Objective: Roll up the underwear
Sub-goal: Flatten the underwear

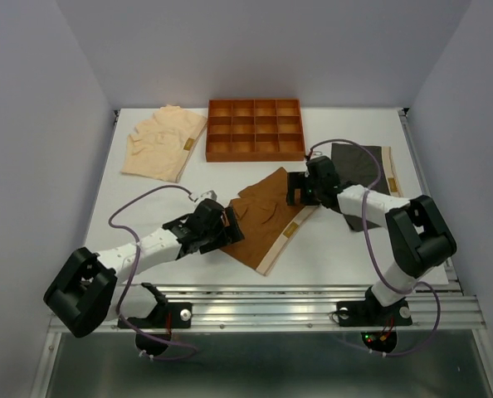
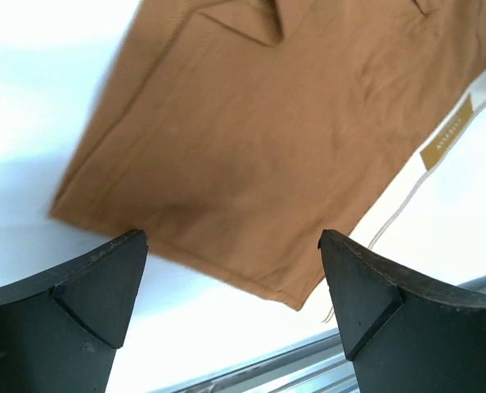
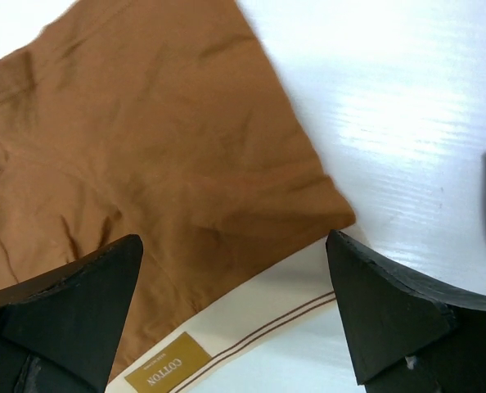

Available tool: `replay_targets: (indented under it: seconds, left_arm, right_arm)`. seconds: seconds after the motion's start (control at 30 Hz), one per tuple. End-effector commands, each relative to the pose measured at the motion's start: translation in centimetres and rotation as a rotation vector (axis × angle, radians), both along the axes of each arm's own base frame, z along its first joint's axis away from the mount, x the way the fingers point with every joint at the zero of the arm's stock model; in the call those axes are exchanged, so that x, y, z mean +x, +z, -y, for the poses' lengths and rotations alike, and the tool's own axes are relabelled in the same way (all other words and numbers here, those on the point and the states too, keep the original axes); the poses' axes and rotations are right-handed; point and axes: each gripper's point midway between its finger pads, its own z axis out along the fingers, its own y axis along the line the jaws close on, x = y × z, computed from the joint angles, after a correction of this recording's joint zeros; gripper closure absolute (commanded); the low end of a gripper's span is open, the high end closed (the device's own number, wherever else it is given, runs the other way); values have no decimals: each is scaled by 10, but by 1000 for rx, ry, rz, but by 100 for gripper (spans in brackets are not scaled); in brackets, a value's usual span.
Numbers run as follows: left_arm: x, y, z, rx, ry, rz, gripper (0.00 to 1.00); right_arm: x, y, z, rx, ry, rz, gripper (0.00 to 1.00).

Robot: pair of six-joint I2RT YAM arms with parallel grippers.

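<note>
The rust-brown underwear (image 1: 267, 217) lies flat and askew at the table's middle, its cream waistband (image 1: 286, 238) along the lower right edge. My left gripper (image 1: 232, 226) is open and empty at its left corner; in the left wrist view the brown fabric (image 2: 267, 139) lies just ahead of the open gripper (image 2: 233, 246). My right gripper (image 1: 300, 189) is open and empty over the upper right corner; the right wrist view shows the fabric (image 3: 145, 164), waistband (image 3: 284, 311) and gold label (image 3: 165, 368) between the fingers (image 3: 390, 319). The dark grey underwear (image 1: 358, 164) lies right, partly under the right arm. The peach underwear (image 1: 163, 141) lies back left.
An orange-brown grid tray (image 1: 255, 154) stands at the back centre, just behind the brown underwear. The metal rail of the table's near edge (image 1: 271, 292) runs close behind the left gripper and shows in the left wrist view (image 2: 267, 368).
</note>
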Motion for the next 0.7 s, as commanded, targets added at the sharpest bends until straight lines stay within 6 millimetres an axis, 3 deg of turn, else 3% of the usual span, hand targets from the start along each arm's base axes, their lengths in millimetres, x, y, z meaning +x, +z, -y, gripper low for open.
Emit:
replay_targets:
  seconds: [0.0,0.07,0.23,0.33,0.37,0.5,0.6,0.67]
  left_arm:
    - [-2,16,-26,95,91,3,1]
    - [-6,13,-50,186,178,-20,1]
    - [-10,9,-74,278,281,-53,1]
    - [-12,-3,-77,266,296,-90,1]
    - [-13,-6,-76,252,295,-103,1]
    - [3,-9,-69,183,294,-77,2]
    - [10,-9,-60,156,276,-61,11]
    - [14,-11,-55,144,263,-57,18]
  right_arm:
    - [10,46,-27,-57,155,132,0]
    - [13,65,-40,-65,219,164,0]
    - [22,88,-85,-119,308,221,0]
    - [23,88,-113,-149,341,217,0]
    - [31,86,-121,-185,331,216,0]
    - [41,77,-154,-223,363,209,0]
    - [49,68,-164,-237,342,186,0]
    - [53,61,-160,-269,312,173,1]
